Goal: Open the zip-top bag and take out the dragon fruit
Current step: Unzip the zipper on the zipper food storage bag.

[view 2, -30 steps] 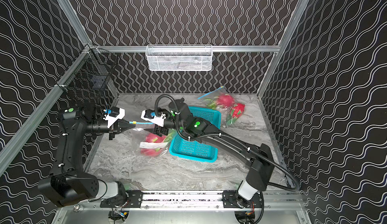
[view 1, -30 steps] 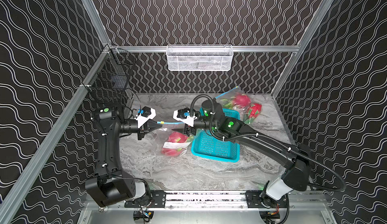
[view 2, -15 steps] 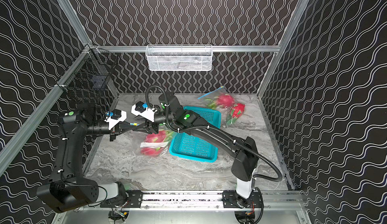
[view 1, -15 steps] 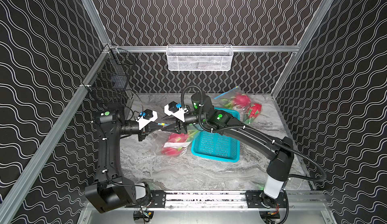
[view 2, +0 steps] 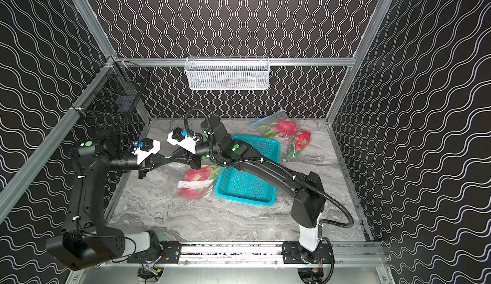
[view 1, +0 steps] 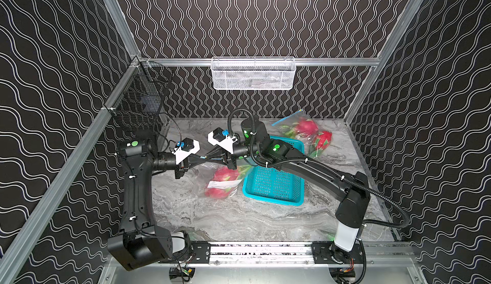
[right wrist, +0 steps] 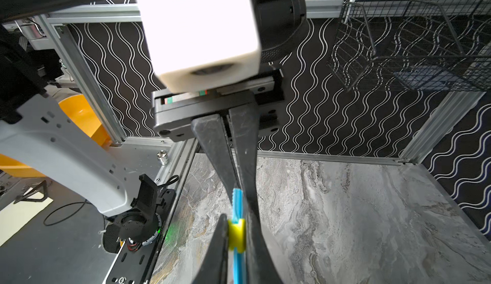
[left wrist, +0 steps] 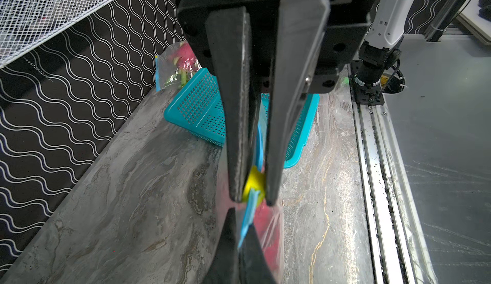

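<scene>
The zip-top bag (view 1: 210, 171) (view 2: 178, 169) hangs slack from its blue zip strip (left wrist: 247, 224) (right wrist: 237, 200) down to the marble table. A pink dragon fruit (view 1: 221, 175) (view 2: 198, 175) (left wrist: 265, 224) shows inside it. My left gripper (view 1: 202, 158) (view 2: 165, 158) (left wrist: 241, 217) (right wrist: 237, 189) is shut on the end of the strip. My right gripper (view 1: 210, 155) (view 2: 174, 157) (left wrist: 253, 200) (right wrist: 236, 224) faces it tip to tip. It is closing on the yellow slider (left wrist: 253, 185) (right wrist: 236, 234), and both jaws are at the slider's sides.
A teal basket (view 1: 273, 187) (view 2: 247, 187) sits just right of the bag, under the right arm. Two more bagged dragon fruits (view 1: 305, 127) (view 1: 322, 140) lie at the back right. A white mesh basket (view 1: 252, 74) hangs on the back wall. A black wire basket (view 1: 138, 104) hangs at the left.
My right gripper has moved left along the zip strip, up to the left gripper, and is closing on the yellow slider. The left gripper has kept its hold.
</scene>
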You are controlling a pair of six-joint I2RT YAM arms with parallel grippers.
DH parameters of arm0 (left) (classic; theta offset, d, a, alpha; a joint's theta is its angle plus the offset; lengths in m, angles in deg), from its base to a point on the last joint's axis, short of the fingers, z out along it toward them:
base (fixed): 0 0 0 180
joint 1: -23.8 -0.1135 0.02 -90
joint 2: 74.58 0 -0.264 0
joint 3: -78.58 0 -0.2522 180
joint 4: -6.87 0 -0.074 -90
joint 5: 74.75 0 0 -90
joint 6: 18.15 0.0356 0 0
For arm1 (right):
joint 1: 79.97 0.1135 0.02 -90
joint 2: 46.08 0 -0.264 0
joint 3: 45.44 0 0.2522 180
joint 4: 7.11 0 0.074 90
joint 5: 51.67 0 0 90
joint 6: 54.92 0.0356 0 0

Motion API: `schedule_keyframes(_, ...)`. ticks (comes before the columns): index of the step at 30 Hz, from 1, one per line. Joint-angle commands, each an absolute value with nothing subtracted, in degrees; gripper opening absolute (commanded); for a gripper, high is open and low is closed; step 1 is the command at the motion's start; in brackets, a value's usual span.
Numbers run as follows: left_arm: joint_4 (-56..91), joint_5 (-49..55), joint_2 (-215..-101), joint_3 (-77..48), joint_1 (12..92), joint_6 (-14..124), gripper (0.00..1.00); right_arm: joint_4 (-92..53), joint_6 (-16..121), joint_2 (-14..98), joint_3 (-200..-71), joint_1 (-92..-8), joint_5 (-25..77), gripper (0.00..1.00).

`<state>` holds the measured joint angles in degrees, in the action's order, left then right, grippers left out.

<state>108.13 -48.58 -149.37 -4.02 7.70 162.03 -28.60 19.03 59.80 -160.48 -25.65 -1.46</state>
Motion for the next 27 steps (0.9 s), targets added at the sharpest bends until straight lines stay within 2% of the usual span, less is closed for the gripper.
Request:
schedule_keyframes(1,108.6,-49.7,-149.3,-3.8,7.7,161.4,0.00,-26.5,19.6,58.6,-159.6,-25.6,-2.4,0.16)
schedule_keyframes(5,108.3,-49.9,-149.2,-3.5,7.7,161.0,0.00,-27.2,19.6,58.6,-159.9,-25.6,-1.4,0.00)
schedule_keyframes(14,109.7,-49.1,-148.9,-2.6,7.7,161.1,0.00,-29.3,20.0,57.1,-158.9,-27.5,0.8,0.00)
schedule_keyframes(19,109.4,-48.6,-148.9,-2.3,7.7,160.4,0.00,-28.9,21.0,53.5,-153.9,-29.9,0.1,0.00)
schedule_keyframes(20,109.1,-48.9,-148.7,-2.3,7.7,159.9,0.05,-28.7,21.0,53.0,-153.4,-29.9,0.3,0.00)
schedule_keyframes(21,109.0,-49.3,-148.6,-2.5,7.8,159.7,0.24,-28.6,21.1,52.8,-153.1,-29.9,0.1,0.00)
schedule_keyframes(22,109.1,-49.7,-148.5,-2.4,8.0,159.4,0.36,-28.4,21.4,52.8,-153.2,-29.9,-0.4,0.00)
schedule_keyframes(23,109.0,-49.6,-148.4,-2.3,8.6,158.8,0.43,-28.4,21.9,53.0,-153.5,-29.8,-1.1,0.00)
schedule_keyframes(24,108.3,-49.3,-148.4,-1.9,9.7,157.2,0.48,-28.4,22.4,53.5,-154.0,-29.7,-1.7,0.00)
schedule_keyframes(27,105.8,-48.1,-148.6,-1.7,12.6,153.2,0.55,-29.4,22.8,55.2,-156.2,-29.3,-3.3,0.00)
